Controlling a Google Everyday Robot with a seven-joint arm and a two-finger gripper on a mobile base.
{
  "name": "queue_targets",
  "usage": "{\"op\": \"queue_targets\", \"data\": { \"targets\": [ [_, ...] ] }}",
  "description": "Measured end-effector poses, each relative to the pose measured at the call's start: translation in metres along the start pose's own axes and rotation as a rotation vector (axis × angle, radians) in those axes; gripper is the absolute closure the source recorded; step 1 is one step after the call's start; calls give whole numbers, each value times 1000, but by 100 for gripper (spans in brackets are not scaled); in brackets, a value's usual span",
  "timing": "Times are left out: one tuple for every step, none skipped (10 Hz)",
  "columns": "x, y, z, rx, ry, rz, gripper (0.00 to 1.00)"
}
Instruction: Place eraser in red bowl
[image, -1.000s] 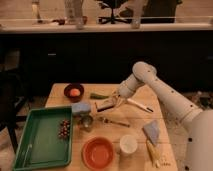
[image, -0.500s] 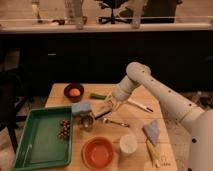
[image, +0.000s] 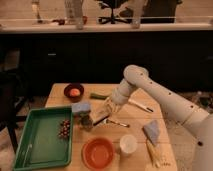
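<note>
The gripper (image: 103, 113) hangs low over the middle of the wooden table (image: 135, 117), at the end of a white arm (image: 150, 90) that reaches in from 3 o'clock, and its fingers are pressed together. The eraser (image: 100, 120), a small light tan block, lies on the table at the gripper's 6 o'clock, so close under the tip that I cannot tell whether the two touch. Just beside the eraser at its 9 o'clock stands a small metal cup (image: 86, 122). At the gripper's 10 o'clock lies a light blue sponge (image: 81, 107). A fork (image: 118, 122) lies at the eraser's 3 o'clock. The red bowl (image: 98, 152) sits near the table's front edge, also at the gripper's 6 o'clock but well apart from it, beyond the eraser. A white cup (image: 128, 144) stands just beside the bowl at its 3 o'clock. A green tray (image: 40, 140) takes up the table's 8 o'clock side. Towards 11 o'clock a dark maroon bowl (image: 66, 90) holds an orange ball (image: 74, 92), and a flat green piece (image: 98, 95) lies at the gripper's 12 o'clock
</note>
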Motion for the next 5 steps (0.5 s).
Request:
{"op": "queue_targets", "data": {
  "targets": [
    [0, 0, 0, 0, 0, -1, 100],
    [-1, -1, 1, -1, -1, -2, 100],
    [-1, -1, 1, -1, -1, -3, 100],
    [-1, -1, 0, 0, -1, -2, 100],
    [-1, -1, 0, -1, -1, -3, 100]
  ]
}}
